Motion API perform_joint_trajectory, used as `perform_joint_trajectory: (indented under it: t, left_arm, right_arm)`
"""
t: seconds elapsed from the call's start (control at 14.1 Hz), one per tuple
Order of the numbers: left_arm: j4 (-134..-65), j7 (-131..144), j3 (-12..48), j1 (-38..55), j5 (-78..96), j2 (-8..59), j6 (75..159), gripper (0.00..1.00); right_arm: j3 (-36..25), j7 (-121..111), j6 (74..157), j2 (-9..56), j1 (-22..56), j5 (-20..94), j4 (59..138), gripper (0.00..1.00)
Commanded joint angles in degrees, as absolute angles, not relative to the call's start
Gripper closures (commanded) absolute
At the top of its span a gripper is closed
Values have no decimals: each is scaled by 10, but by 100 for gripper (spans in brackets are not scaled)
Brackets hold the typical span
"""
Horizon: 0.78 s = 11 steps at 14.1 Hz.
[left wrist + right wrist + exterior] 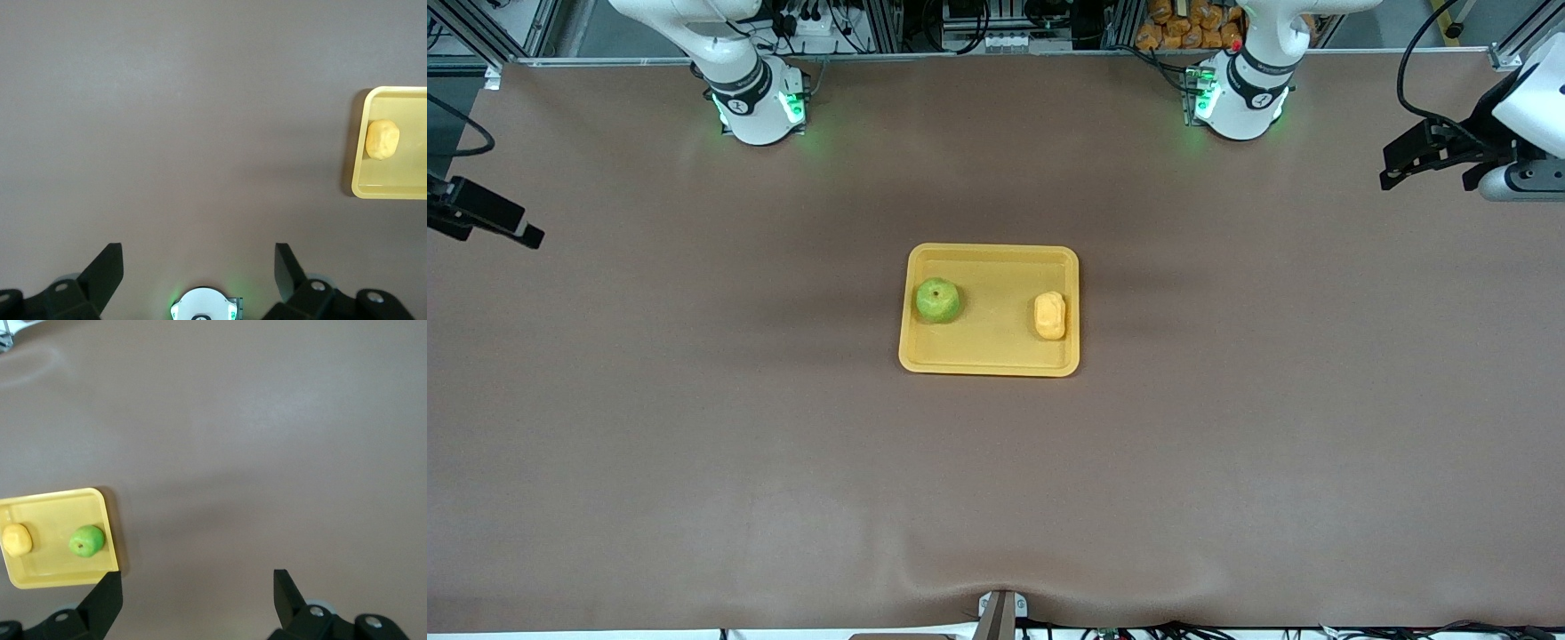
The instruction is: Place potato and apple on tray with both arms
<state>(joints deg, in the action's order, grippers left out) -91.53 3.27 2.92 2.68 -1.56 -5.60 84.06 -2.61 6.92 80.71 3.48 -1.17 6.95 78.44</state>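
Potato point(1049, 316) and apple point(938, 300) lie apart on the tray point(989, 359); left gripper point(199, 263) and right gripper point(198, 588) hang over bare counter point(694, 427), jaws released.

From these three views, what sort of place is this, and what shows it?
Probably a robotics lab: two arms bolted to a brown-covered table, aluminium framing and cables along its edge, and toy food on a tray.

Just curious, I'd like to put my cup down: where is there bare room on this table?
Bare table lies all around the tray. On the tray, a free strip runs between the apple and the potato. Nowhere is crowded.
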Motion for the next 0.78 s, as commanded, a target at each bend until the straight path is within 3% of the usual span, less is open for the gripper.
perform_joint_trajectory:
  t: [0.0, 0.71]
  left_arm:
    - [-903, 23, 26, 25, -11, -54, 840, 0]
    - [-891, 23, 27, 24, -7, -55, 829, 0]
  right_arm:
    - [-16, 55, 818, -32, -18, 58, 866, 0]
    - [-14, -15, 842, -55, 11, -13, 895, 0]
